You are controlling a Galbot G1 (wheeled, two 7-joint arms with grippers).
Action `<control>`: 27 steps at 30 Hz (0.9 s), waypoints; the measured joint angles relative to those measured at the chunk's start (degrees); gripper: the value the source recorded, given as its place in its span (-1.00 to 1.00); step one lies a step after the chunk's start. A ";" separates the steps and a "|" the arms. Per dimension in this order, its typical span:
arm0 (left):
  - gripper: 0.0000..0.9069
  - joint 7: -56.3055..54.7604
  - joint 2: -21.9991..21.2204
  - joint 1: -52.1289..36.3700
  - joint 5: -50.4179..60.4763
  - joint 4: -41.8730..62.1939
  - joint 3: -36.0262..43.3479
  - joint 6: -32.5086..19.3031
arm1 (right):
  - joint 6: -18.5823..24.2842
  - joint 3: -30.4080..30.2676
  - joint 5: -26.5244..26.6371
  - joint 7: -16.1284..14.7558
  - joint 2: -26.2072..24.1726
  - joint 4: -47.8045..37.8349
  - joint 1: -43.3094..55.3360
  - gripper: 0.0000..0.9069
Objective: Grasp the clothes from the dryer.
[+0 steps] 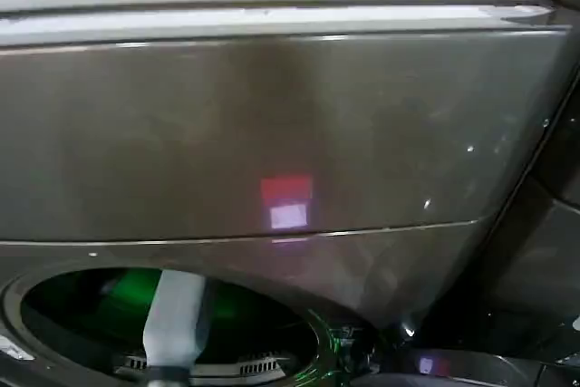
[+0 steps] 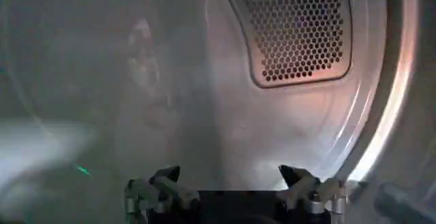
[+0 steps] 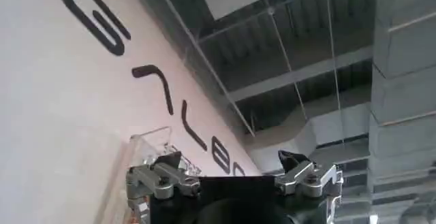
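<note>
Nearest to the left wrist camera, at the lower middle of that frame, the left end effector (image 2: 231, 176) is seen with its two dark fingertips (image 2: 167, 174) spread wide apart and nothing held between them. It is placed inside the drum of the dryer (image 1: 272, 133), and it is pointed toward the back wall, where a perforated vent panel (image 2: 293, 24) is found at the upper right of the frame. In the head view the left arm (image 1: 177, 319) is seen at the lower left, reaching into the round port (image 1: 91, 301) below the plain front panel. The clothes cannot be made out with certainty: a pale blurred patch is noticed at the lower left of the left wrist frame, and a green glow is seen in the port, but neither can be called a garment. It is therefore judged that the clothes lie lower in the drum than the open fingers, so a downward reach would be needed, and their long axis cannot be told. The right end effector (image 3: 231, 172) is held spread open as well, empty, raised toward a ceiling and a lettered wall (image 3: 68, 109), so the left arm is clearly the nearer one.
</note>
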 measured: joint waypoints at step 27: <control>1.00 23.21 3.63 -18.14 34.29 25.33 10.58 -6.44 | -0.01 -0.12 -0.06 -0.04 0.03 -0.08 0.13 1.00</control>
